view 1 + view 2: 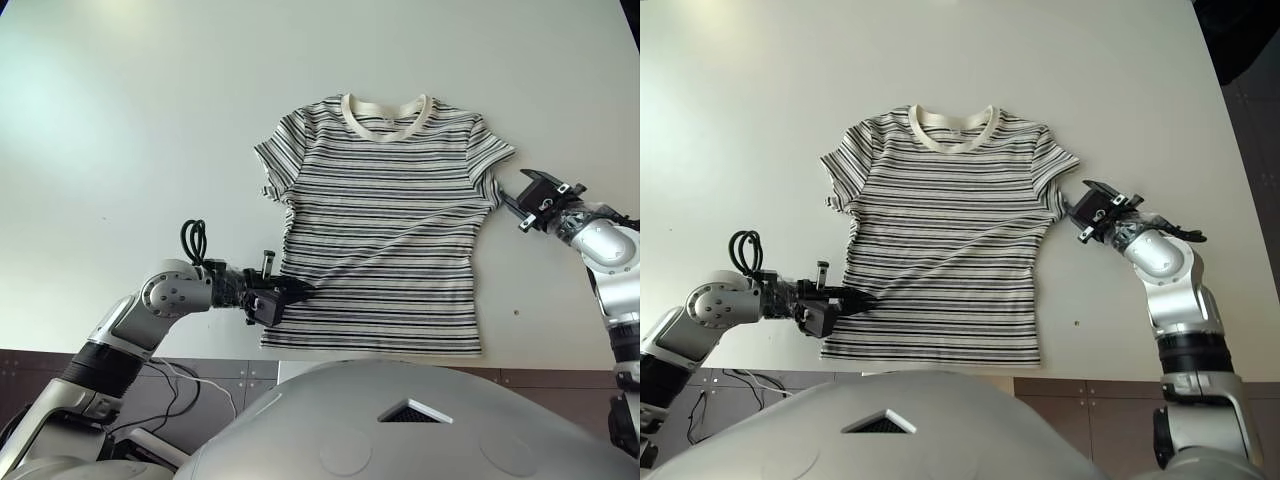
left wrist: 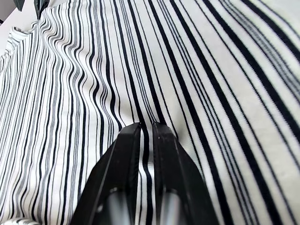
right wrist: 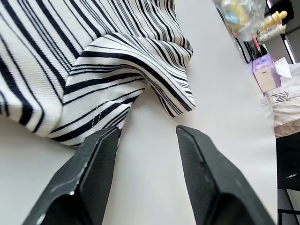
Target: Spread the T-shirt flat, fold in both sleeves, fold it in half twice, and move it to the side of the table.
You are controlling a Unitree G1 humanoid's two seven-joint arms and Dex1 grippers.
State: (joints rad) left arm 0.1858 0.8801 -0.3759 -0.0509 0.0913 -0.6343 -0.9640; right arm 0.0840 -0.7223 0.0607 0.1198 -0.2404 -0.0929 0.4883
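Note for your log: the T-shirt (image 1: 385,220) lies face up and spread on the white table (image 1: 150,120), collar (image 1: 385,112) at the far end from both grippers, hem (image 1: 370,345) nearest you. Your left gripper (image 1: 300,288) sits low on the shirt's left side edge, just above the hem, with its tips lying over the striped cloth. In the left wrist view, the left gripper's fingers (image 2: 129,140) are drawn almost together with only a thin slit between them. Striped fabric shows in that slit and wrinkles run away from the tips. I cannot tell whether any cloth is actually pinched. Ahead of this gripper the shirt body stretches across toward the other arm. Your right gripper (image 1: 515,190) is on the opposite side, just beside the right sleeve (image 1: 490,155) and pointing at it. Its fingers (image 3: 93,178) are partly open and hold nothing, with bare table between them. The sleeve's rumpled cuff (image 3: 136,70) lies just beyond the tips, near one finger but apart from it. The left sleeve (image 1: 275,160) lies well away from the left gripper, its lower edge slightly bunched.
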